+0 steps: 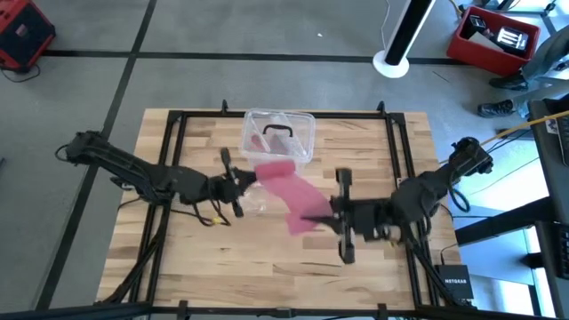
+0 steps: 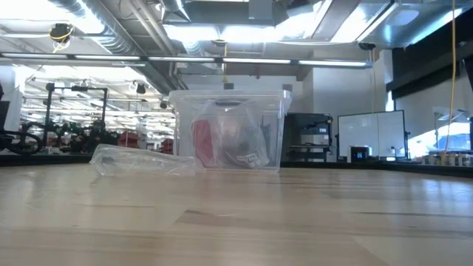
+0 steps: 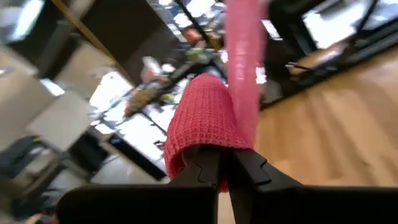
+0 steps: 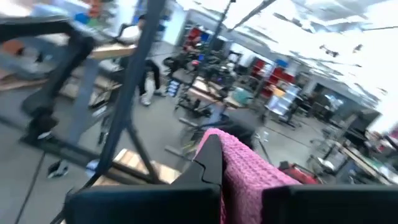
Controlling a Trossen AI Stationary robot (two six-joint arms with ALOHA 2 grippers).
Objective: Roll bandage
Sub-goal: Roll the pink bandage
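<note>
While the table point(image 1: 222, 284) filled most of the high view, everything that mattered sat near its middle. Behind that, toward the upper centre of the frame, stood the clear box point(image 1: 280, 135), with a crumpled wrapper point(image 1: 251, 201) just below and left of it. Neither was mine to handle, and a swing of either arm could have knocked them.

Between my two grippers hung the bandage point(image 1: 289, 191), lifted off the wood and running as a slanted pink strip from centre toward lower right. The level view across the table showed only the box and the wrapper, so the strip seemed to be up in the air.

At centre left, my left gripper point(image 1: 233, 185) was closed tight on the strip's upper end, where the red weave bunched over the fingers point(image 3: 205, 168). At centre right, my right gripper point(image 1: 336, 218) was clamped on the lower end, pink cloth draped across it.

Slipping was the chief risk, I judged. Soft weave pinched at a narrow edge could have pulled free if the arms drew apart. Too little tension would have let the strip sag and twist, giving a loose, crooked roll. A slack middle could also have dropped onto the wrapper and dragged it along.
</note>
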